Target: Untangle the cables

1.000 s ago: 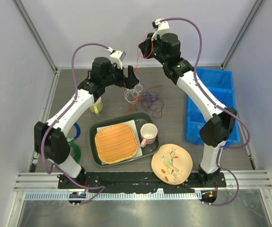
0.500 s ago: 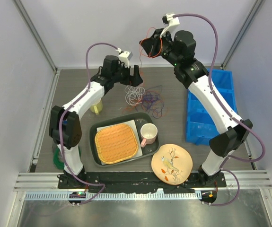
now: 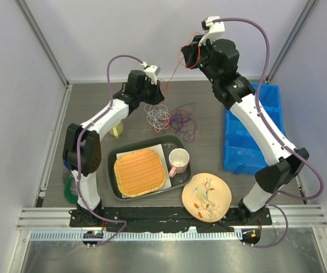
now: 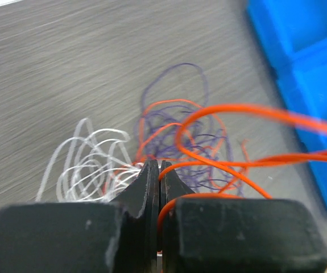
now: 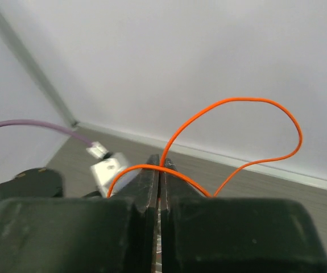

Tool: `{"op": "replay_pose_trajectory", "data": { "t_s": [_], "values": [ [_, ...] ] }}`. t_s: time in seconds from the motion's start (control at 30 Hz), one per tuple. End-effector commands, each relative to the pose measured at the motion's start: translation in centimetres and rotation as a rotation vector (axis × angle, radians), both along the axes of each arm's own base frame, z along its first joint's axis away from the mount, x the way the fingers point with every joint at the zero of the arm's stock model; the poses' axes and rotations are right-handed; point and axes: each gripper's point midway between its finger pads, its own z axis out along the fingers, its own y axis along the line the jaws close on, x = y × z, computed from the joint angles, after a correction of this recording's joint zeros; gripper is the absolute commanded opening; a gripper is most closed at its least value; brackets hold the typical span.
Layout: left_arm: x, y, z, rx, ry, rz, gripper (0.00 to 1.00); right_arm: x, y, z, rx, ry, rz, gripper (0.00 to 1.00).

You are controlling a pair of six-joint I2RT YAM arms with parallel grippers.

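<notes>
The cables [image 3: 172, 118] lie in a loose bunch on the table behind the tray, with white loops [image 3: 157, 116] on the left and purple ones [image 3: 183, 121] on the right. In the left wrist view the white [image 4: 86, 165], purple [image 4: 174, 111] and red-orange [image 4: 226, 148] strands overlap. My left gripper [image 3: 158, 91] hangs just behind the bunch and is shut on a red-orange cable that runs between its jaws [image 4: 158, 168]. My right gripper [image 3: 188, 57] is raised high at the back, shut on the same colour cable [image 5: 231, 114], which loops above its fingertips [image 5: 161, 162].
A dark green tray [image 3: 146, 140] holds a woven mat [image 3: 139, 170] and a pink mug [image 3: 178, 161]. A bird-painted plate [image 3: 206, 196] lies front right. The blue bin [image 3: 253, 128] stands at the right. A yellowish cup [image 3: 116, 129] and a green tape ring [image 3: 69, 190] sit on the left.
My left gripper has moved lower and gone from open to shut on the red-orange cable. The right gripper has shifted to the right, still holding its cable.
</notes>
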Motion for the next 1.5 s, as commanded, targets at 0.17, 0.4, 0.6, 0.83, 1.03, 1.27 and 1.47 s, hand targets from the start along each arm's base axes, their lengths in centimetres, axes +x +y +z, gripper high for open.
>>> {"op": "replay_pose_trajectory", "data": {
  "t_s": [0.17,0.4,0.6,0.83,1.03,1.27,1.47],
  "values": [
    [2.7,11.8,7.0,0.091,-0.112,0.521,0.00,1.6,-12.7,-0.2,-0.189,-0.062,-0.539,0.01],
    [-0.6,8.0,10.0,-0.075,-0.113,0.271,0.02,0.7,-11.1,-1.3,-0.176,-0.085,-0.399,0.01],
    [-4.1,4.1,10.8,-0.165,-0.068,0.009,1.00,0.6,-11.7,-0.8,-0.197,-0.091,-0.420,0.01],
    [-6.6,4.2,10.0,-0.083,-0.092,-0.072,1.00,1.9,-15.9,0.7,-0.182,-0.085,-0.507,0.01],
    [-6.1,5.8,8.1,-0.020,-0.074,0.012,1.00,4.2,-22.2,2.3,-0.178,-0.098,-0.645,0.01],
    [-5.1,7.4,5.7,0.057,-0.005,0.114,1.00,7.3,-26.0,0.9,-0.192,-0.077,-0.709,0.01],
    [-5.6,9.4,3.9,0.104,0.025,0.219,1.00,10.2,-29.3,-2.7,-0.208,-0.021,-0.769,0.01]
  ]
}}
